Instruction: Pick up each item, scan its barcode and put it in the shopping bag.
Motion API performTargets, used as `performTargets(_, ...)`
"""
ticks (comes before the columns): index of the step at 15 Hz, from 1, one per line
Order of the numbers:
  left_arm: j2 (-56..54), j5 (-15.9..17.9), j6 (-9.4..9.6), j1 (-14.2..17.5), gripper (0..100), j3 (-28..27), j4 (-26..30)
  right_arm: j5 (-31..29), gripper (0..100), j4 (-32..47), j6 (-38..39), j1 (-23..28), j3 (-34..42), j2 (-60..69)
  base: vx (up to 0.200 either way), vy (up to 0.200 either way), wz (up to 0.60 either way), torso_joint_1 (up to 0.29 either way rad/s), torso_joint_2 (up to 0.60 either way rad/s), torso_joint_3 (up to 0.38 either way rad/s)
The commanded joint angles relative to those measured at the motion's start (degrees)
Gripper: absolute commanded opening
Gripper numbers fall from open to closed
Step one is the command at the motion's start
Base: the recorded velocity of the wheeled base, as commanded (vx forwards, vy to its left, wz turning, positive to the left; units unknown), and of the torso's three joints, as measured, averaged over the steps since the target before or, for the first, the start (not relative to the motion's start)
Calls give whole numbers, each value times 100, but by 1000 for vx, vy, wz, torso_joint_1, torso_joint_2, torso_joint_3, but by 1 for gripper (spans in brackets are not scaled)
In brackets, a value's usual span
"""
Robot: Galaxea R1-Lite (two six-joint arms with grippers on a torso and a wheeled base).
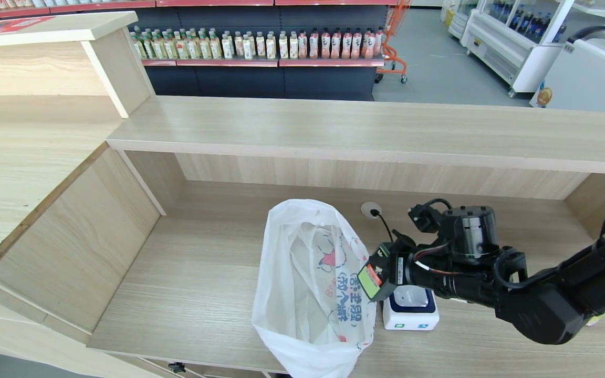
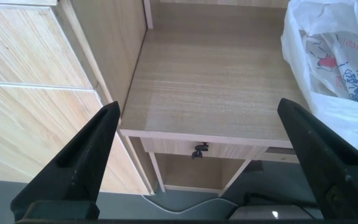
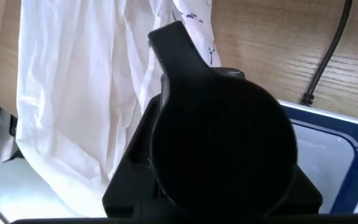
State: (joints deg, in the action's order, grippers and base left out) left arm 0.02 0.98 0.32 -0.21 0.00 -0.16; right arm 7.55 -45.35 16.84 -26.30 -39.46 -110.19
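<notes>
wood counter (image 1: 192, 283), shopping bag (image 1: 302, 294), right end effector (image 1: 378, 270) gripping item (image 1: 369, 283), shelves (image 1: 260, 62) behind

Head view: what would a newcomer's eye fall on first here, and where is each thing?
The white shopping bag stands open on the lower counter, near its front edge. Beside it, the right tool holds a dark item with a green and red label close to the bag's right side, near a white and blue scanner.

Pale wood tabletop (image 1: 197, 283) beneath upper ledge (image 1: 365, 131). Bottle shelf (image 1: 260, 47) behind. Orange cart (image 1: 396, 37) and chest freezers (image 1: 512, 47) far right.
</notes>
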Motion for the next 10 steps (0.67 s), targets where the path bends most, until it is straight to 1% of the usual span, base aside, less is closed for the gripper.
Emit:
performTargets(1,6,-1,-5,3,100,0,-2,-8,0,184,-93,-42,255,613,0,0,0,0,0,0)
performTargets(3,6,-1,-5,3,100,0,-2,-210,0,729,-128,-139,325,1114,0,0,0,0,0,0)
performTargets(4,6,-1,-5,3,100,0,-2,-438,0,931,-137,-165,334,1228,0,0,0,0,0,0)
performTargets(6,6,-1,-5,3,100,0,-2,-737,0,1054,-128,-165,360,1263,0,0,0,0,0,0)
performTargets(10,6,-1,-5,3,100,0,-2,-702,0,1010,-93,-157,448,1219,0,0,0,0,0,0)
